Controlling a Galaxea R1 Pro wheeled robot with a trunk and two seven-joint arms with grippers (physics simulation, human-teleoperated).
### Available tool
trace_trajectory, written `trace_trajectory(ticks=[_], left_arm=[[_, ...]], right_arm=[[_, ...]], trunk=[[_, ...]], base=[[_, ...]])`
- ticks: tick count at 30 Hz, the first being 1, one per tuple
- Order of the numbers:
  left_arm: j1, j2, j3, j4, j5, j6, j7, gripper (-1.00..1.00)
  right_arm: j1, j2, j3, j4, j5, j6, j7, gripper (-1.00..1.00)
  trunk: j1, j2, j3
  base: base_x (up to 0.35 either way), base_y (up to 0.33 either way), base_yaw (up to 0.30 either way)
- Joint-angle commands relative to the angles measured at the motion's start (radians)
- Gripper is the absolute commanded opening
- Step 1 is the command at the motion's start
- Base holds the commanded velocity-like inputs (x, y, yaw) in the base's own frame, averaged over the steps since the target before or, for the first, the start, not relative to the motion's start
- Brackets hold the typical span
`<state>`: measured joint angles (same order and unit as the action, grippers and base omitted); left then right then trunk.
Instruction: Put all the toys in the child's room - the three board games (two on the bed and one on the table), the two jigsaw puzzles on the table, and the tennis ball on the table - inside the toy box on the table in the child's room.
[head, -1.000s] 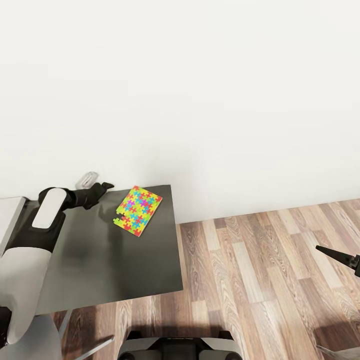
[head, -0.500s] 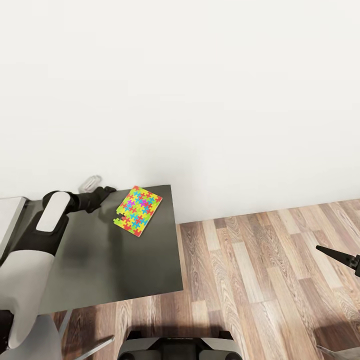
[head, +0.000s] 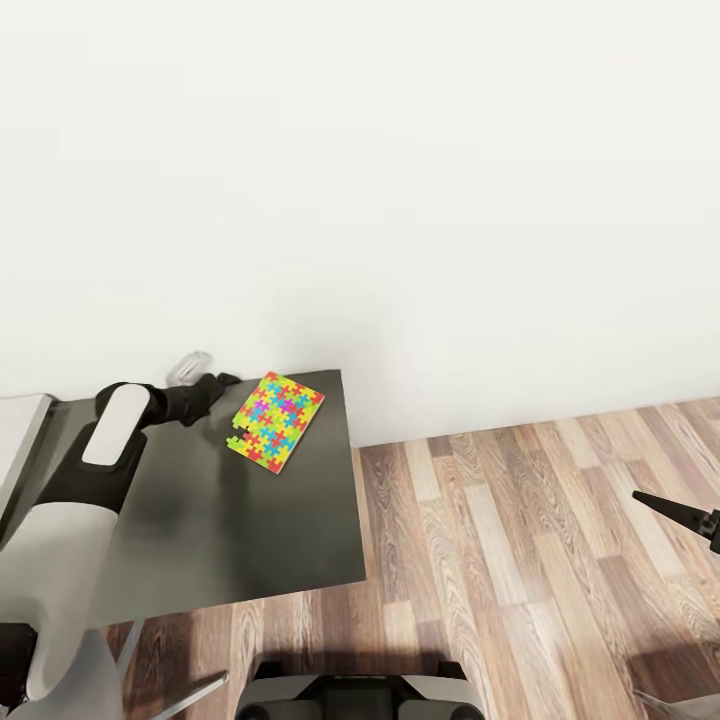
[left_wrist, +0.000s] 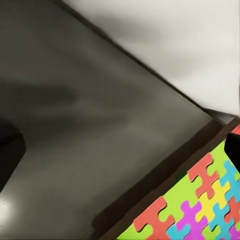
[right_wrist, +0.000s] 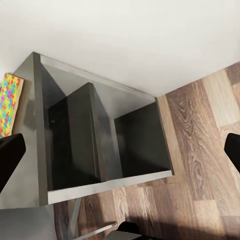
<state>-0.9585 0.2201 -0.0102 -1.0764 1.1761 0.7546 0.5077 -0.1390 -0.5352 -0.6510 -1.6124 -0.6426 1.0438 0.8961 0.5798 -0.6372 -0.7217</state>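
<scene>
Dark grey counter (head: 220, 520) stands against a white wall (head: 400, 200), carrying one multicoloured jigsaw puzzle (head: 278, 420) flat near its far right corner. The left gripper (head: 222, 381) reaches across the counter to a spot just beside the puzzle's left edge; whether its jaws are open or closed cannot be told. In the left wrist view the puzzle (left_wrist: 200, 205) lies close ahead on the dark surface. The right gripper (head: 675, 512) hangs over the wood-plank floor (head: 540, 560), well apart from the counter, its jaws spread wide in the right wrist view, which looks at the counter's open underside (right_wrist: 100, 145).
</scene>
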Motion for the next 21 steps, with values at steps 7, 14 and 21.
trace_trajectory(ticks=[7,14,21], left_arm=[[0.002,-0.009,-0.002,0.030,0.031,-0.003,0.009,1.00],[0.003,-0.017,-0.002,0.030,0.031,-0.003,0.009,1.00],[0.002,-0.028,-0.003,0.030,0.030,-0.003,0.010,1.00]], right_arm=[[-0.001,0.000,-0.001,0.000,0.005,0.003,0.006,1.00],[-0.001,-0.001,-0.001,0.000,0.005,0.003,0.006,1.00],[-0.002,-0.001,-0.001,0.000,0.005,0.003,0.006,1.00]], trunk=[[0.001,-0.001,-0.001],[0.001,-0.001,-0.001],[0.001,-0.001,-0.001]], base=[[0.000,0.000,-0.149],[0.000,0.000,-0.219],[-0.011,-0.001,-0.089]])
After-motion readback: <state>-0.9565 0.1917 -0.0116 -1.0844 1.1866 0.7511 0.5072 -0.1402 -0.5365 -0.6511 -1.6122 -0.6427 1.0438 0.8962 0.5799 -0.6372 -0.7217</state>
